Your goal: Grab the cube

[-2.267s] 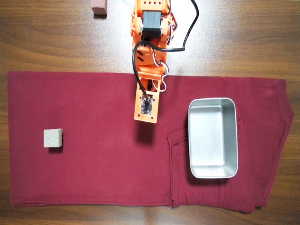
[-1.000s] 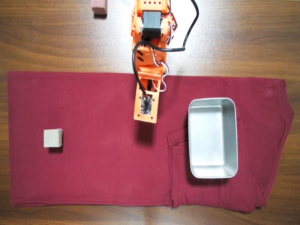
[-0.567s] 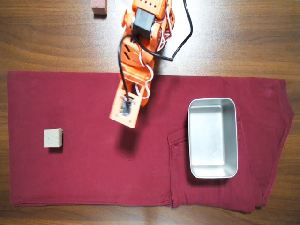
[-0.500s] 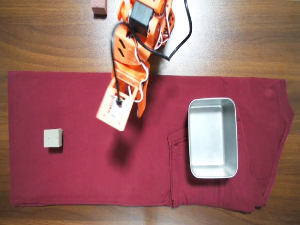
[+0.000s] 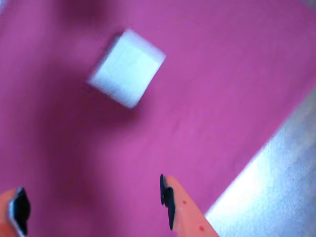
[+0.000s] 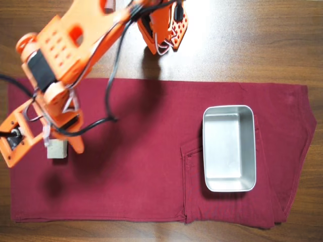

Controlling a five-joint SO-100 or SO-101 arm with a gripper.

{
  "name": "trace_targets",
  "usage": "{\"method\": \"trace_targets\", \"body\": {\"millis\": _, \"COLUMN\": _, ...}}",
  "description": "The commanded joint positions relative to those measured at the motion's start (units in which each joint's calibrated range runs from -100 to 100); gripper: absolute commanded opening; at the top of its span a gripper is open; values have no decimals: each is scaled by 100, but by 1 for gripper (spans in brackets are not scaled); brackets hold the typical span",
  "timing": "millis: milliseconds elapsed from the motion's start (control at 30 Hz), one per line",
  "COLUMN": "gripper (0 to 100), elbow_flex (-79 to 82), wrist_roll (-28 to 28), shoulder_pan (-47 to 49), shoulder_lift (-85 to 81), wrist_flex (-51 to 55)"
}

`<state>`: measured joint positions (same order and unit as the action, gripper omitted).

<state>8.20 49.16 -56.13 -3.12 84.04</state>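
One small pale cube (image 6: 57,149) sits on the red cloth (image 6: 151,166), near its left end in the overhead view, well apart from the metal tray (image 6: 229,112). The orange gripper (image 5: 94,207) hangs above it, fingers apart, holding nothing. The wrist view is blurry.

Wrist view: jaws spread wide, gripper (image 5: 94,207) above the cube (image 5: 127,67), only bare red cloth (image 5: 207,98) between them, nothing in the path. Overhead view: the arm (image 6: 65,55) covers part of the cube (image 6: 56,149), cloth around it is flat and bare. Metal tray (image 6: 229,148) sits well apart on the right side of the cloth, so no obstruction near the cube.
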Motion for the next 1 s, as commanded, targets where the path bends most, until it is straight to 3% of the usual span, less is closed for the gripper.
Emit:
{"method": "trace_targets", "body": {"millis": 0, "gripper": 36, "elbow_flex": -1416, "wrist_roll": -73, "shoulder_pan": -318, "shoulder_lift": 1063, "wrist_flex": -266}}
{"method": "trace_targets", "body": {"millis": 267, "gripper": 38, "elbow_flex": -2872, "wrist_roll": -459, "shoulder_pan": -251, "shoulder_lift": 2758, "wrist_flex": -488}}
{"method": "trace_targets", "body": {"millis": 367, "gripper": 41, "elbow_flex": -3136, "wrist_roll": -513, "shoulder_pan": -135, "shoulder_lift": 3193, "wrist_flex": -930}}
{"method": "trace_targets", "body": {"millis": 567, "gripper": 40, "elbow_flex": -3455, "wrist_roll": -684, "shoulder_pan": 200, "shoulder_lift": 3699, "wrist_flex": -856}}
{"method": "trace_targets", "body": {"millis": 600, "gripper": 38, "elbow_flex": -3446, "wrist_roll": -689, "shoulder_pan": 229, "shoulder_lift": 3752, "wrist_flex": -856}}
{"method": "trace_targets", "body": {"millis": 700, "gripper": 4, "elbow_flex": -3437, "wrist_roll": -698, "shoulder_pan": 181, "shoulder_lift": 3797, "wrist_flex": -810}}
{"method": "trace_targets", "body": {"millis": 733, "gripper": 0, "elbow_flex": -3446, "wrist_roll": -674, "shoulder_pan": 143, "shoulder_lift": 3797, "wrist_flex": -810}}
{"method": "trace_targets", "body": {"millis": 967, "gripper": 0, "elbow_flex": -3446, "wrist_roll": -508, "shoulder_pan": -260, "shoulder_lift": 3806, "wrist_flex": -986}}
